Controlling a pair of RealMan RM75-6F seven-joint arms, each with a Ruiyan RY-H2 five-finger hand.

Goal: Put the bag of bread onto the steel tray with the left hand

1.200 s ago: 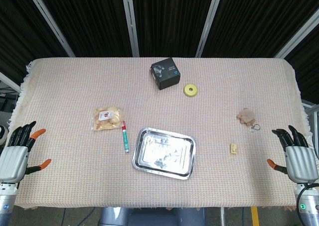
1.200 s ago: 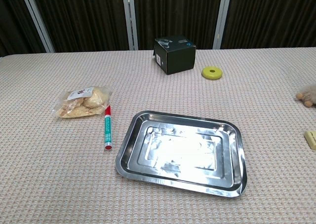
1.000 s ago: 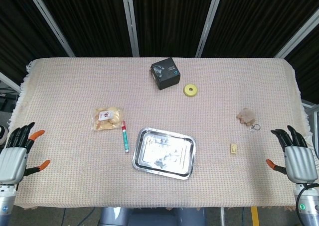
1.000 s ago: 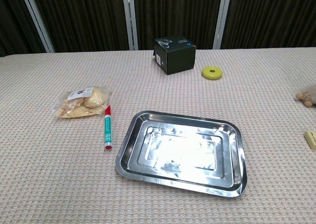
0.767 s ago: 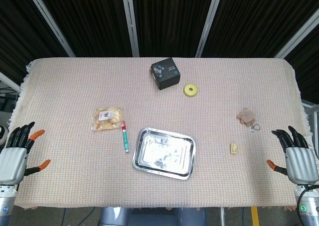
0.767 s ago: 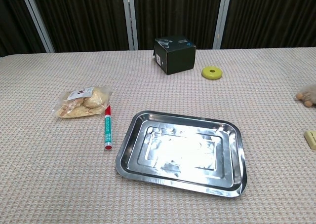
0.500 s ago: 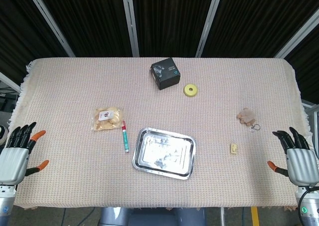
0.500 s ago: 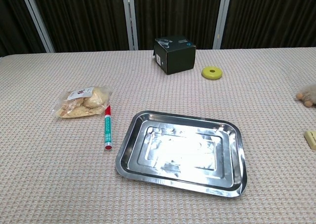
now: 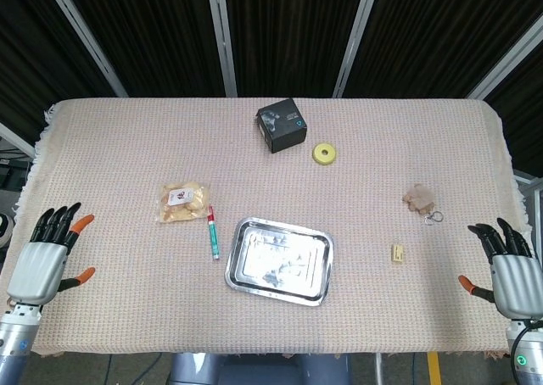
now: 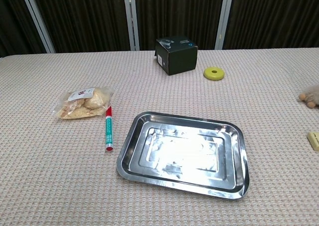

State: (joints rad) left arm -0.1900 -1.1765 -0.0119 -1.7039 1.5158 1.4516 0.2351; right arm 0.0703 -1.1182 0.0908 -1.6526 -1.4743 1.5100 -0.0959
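A clear bag of bread (image 9: 182, 202) (image 10: 83, 102) with a red-and-white label lies flat on the cloth, left of centre. The steel tray (image 9: 245, 275) (image 10: 130, 147) sits to its lower right, nothing in it. My left hand (image 9: 47, 259) hovers open at the table's near-left edge, well to the left of the bag, fingers spread. At the near-right edge my right hand (image 9: 511, 274) is open too, holding nothing. Neither hand shows in the chest view.
A red-capped green marker (image 9: 212, 231) (image 10: 107, 128) lies between bag and tray. At the back stand a black box (image 9: 281, 125) (image 10: 176, 55) and a yellow ring (image 9: 324, 153) (image 10: 213, 73). A small plush keychain (image 9: 419, 200) and a yellow block (image 9: 396, 252) lie to the right.
My left hand has shifted right and slightly forward over the table edge. The right hand has stayed at about the same height. No object has moved.
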